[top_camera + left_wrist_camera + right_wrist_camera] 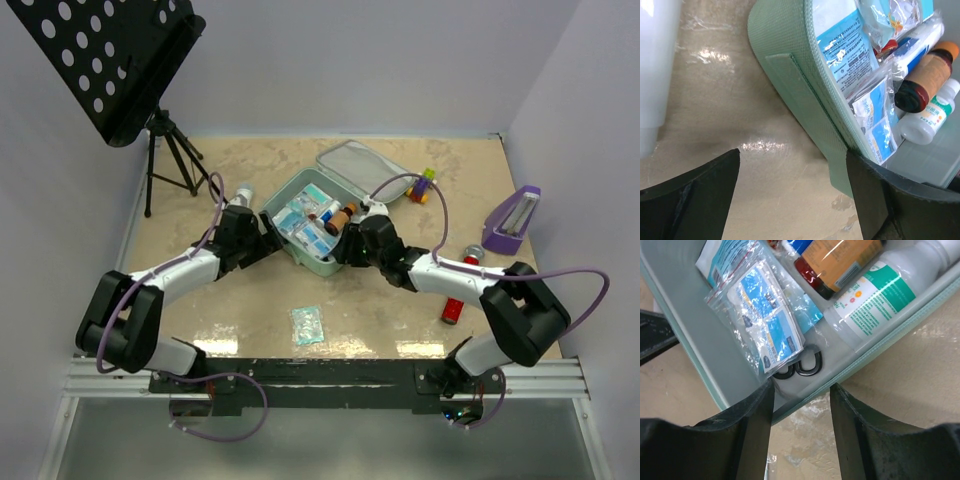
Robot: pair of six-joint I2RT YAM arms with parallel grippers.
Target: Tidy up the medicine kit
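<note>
The mint-green medicine kit [325, 262] lies open mid-table, its mesh-lined lid [360, 165] folded back. Inside are a brown bottle [340, 217], a white green-labelled bottle [875, 295], blue-and-white sachets in clear bags [765, 325] and a white-and-blue tube [845, 45]. My left gripper [262, 240] is open at the kit's left wall [800, 85], with one finger [875, 200] against the kit's corner. My right gripper [345, 246] is open at the kit's near right rim [805, 405], its fingertips on either side of it. A small blue sachet [307, 325] lies on the table in front.
A red bottle [454, 306] and a silver-capped item [472, 253] lie at the right. A purple wedge [512, 220] stands far right and a coloured toy [423, 186] sits behind the kit. A white bottle [241, 192] stands by my left gripper. A music stand [165, 150] is at the back left.
</note>
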